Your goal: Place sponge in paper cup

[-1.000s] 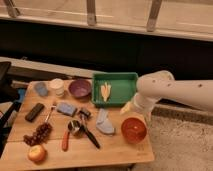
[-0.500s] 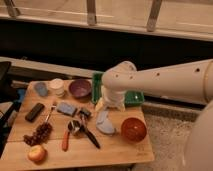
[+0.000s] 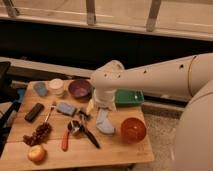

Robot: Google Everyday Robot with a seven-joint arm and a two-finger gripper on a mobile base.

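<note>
The sponge (image 3: 66, 108) is a small flat blue block lying on the wooden table (image 3: 115, 150), left of centre. The paper cup (image 3: 56, 86) is a short off-white cylinder standing at the back left, between a rounded blue-grey lump (image 3: 40, 88) and the purple bowl (image 3: 80, 88). My white arm reaches in from the right, and its gripper (image 3: 101, 102) hangs over the table's middle, right of the sponge and apart from it, well above the pale blue cloth (image 3: 104, 122). The sponge lies in front of the cup.
An orange bowl (image 3: 133, 130) stands at the front right. A green tray (image 3: 129, 96) is partly hidden behind my arm. Black utensils (image 3: 82, 127), a red-handled tool (image 3: 65, 141), grapes (image 3: 39, 133), an apple (image 3: 36, 153) and a black block (image 3: 34, 112) lie on the left half.
My arm has swung from the right side leftwards over the table and now covers much of the green tray. The objects on the table have not moved.
</note>
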